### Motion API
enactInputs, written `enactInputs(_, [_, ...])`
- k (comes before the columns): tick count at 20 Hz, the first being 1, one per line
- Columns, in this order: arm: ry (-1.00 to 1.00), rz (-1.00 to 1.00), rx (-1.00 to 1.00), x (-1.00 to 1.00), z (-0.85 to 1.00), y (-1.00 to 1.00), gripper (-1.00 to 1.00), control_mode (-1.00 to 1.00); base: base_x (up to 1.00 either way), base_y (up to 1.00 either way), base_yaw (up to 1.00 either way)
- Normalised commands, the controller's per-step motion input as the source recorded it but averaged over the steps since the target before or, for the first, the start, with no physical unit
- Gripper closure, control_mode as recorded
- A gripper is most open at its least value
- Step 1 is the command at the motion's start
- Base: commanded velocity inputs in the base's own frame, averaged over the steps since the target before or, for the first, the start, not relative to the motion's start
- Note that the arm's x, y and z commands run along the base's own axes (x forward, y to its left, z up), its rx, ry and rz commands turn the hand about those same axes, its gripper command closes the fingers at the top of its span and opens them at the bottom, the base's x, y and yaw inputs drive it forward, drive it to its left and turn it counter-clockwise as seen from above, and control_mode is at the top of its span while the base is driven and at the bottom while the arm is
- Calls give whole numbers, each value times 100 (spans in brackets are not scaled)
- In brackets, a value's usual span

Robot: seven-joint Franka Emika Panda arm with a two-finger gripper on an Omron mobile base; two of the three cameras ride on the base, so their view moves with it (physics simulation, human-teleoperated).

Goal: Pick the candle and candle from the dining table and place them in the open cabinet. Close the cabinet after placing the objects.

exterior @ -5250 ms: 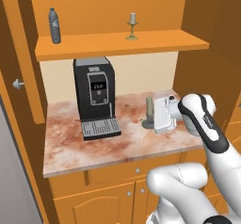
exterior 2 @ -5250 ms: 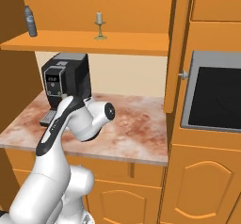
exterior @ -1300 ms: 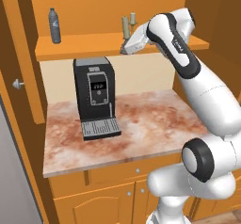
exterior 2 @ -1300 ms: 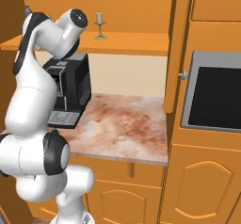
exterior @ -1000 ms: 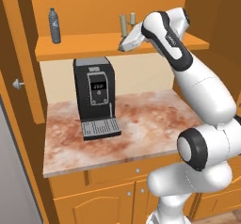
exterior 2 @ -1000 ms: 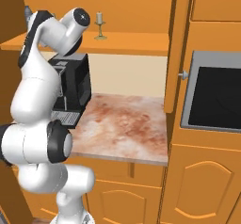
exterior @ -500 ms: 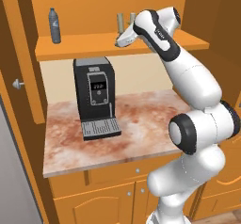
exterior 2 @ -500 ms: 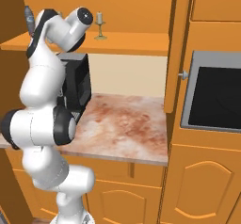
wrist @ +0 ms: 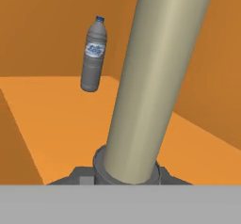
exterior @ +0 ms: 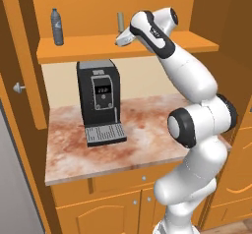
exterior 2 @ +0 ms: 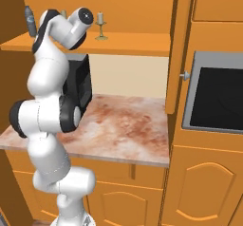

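the step in hand was putting the second candle away: the arm reached up over the cabinet shelf (exterior: 88,50), with the olive candle (exterior: 120,20) at the claw (exterior: 121,37). the pale candle (exterior 2: 100,20) on its brass holder already stood on the same shelf, further right and apart from the arm. a bottle (exterior: 57,27) stood at the shelf's left end, well away from the olive one.

from the hand view the olive stick (wrist: 157,77) rose close in front of the camera out of its dark round base (wrist: 126,173), and the claw was narrowed on the base, holding it. whether the base already rested on the shelf board or hung just above it could not be told.

the next move, as i judged it, called for lowering the candle squarely onto the board, opening the claw, and drawing back without tipping the stick. after that both doors (exterior: 19,71) needed swinging shut; they stood open on either side.

below, a coffee machine (exterior: 101,100) sat on the table (exterior: 142,149).
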Motion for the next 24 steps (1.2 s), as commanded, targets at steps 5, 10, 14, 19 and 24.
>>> enactInputs(5, [-3,-2,0,44,-14,17,100,-100,0,0,0])
enactInputs(10, [-2,0,0,36,-17,13,100,-100,0,0,0])
enactInputs(14, [0,0,0,34,-15,8,100,-100,0,0,0])
enactInputs(19, [0,0,1,38,-12,3,100,-100,0,0,0])
enactInputs(24, [0,0,0,38,-16,8,100,-100,0,0,0])
